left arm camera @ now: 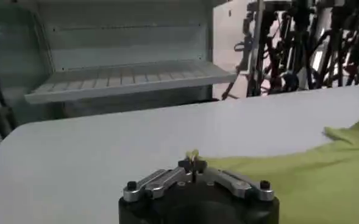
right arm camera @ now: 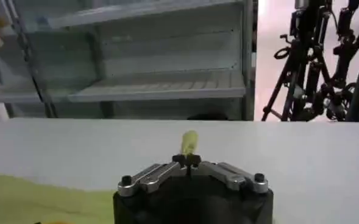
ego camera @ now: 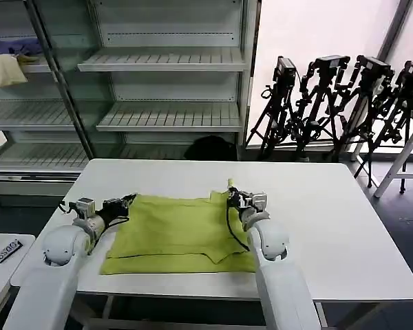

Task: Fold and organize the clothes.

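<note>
Lying with its far edge held up off the white table [ego camera: 330, 227], near the robot's edge: the soft lime yellow-green T-shirt [ego camera: 175, 234], already folded into a rough square. Pinching the shirt's far left corner: the left gripper [ego camera: 129, 200], clamped tight, with a tiny bit of green cloth poking out between the tips in the left wrist view [left arm camera: 193, 159]. Pinching the shirt's far right corner: the right gripper [ego camera: 232, 196], clamped tight too, with a small yellow-green tuft sticking up past the tips in the right wrist view [right arm camera: 188, 157].

Already holding up and moving the far edge, probably for another fold.

Could go wrong: slipping out, because only a little cloth is caught in each pinch. Could go wrong: pulling one corner faster than the other, making the fold crooked or bunching the shirt. Could go wrong: dragging the whole shirt across the table and messing up the neat layers underneath.

Reaching forward low over the table on both sides of the shirt: both white arms, bent at the elbows, wrists nearly level, tips pointing away from the robot.
</note>
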Controlling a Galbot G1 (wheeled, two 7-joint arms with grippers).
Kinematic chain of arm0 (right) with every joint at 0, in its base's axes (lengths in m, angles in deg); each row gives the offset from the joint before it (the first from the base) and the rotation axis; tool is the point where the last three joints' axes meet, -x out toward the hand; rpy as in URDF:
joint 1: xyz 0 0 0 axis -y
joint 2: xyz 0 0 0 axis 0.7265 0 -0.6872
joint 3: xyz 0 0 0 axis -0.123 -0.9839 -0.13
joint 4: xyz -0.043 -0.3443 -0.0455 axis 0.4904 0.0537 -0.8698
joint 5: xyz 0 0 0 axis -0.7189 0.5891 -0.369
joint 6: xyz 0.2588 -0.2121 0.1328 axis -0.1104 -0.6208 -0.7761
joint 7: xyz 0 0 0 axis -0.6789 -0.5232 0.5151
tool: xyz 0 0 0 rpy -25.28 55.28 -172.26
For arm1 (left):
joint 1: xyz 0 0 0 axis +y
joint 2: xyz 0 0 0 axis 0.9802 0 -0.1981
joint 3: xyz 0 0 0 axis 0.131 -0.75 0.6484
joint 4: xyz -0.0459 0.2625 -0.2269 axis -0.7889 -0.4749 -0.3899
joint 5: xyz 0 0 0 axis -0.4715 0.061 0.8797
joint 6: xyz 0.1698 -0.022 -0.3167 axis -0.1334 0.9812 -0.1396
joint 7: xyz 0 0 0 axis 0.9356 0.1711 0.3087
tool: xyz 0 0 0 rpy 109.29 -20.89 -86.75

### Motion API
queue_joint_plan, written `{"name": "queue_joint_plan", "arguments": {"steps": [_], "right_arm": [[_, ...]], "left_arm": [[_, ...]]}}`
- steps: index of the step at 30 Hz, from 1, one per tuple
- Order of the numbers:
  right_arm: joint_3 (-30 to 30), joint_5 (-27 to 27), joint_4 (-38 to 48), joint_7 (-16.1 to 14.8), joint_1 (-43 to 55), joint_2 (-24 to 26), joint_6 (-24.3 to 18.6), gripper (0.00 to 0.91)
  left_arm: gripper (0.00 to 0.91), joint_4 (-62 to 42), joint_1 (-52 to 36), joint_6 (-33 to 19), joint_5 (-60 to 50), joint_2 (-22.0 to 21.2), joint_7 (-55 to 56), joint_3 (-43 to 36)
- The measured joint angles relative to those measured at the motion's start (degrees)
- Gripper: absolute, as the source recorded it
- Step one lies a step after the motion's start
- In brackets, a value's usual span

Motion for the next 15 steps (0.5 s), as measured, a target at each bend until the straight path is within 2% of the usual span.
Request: {"name": "queue_joint_plan", "arguments": {"steps": [15], "right_arm": [[1.52,-0.55,-9.26,-1.11,-9.9,3.09,-0.04,0.0]], "left_arm": [[0.0,8.82,9.9,-1.38,2.79,1.63,-2.13,4.03]]}}
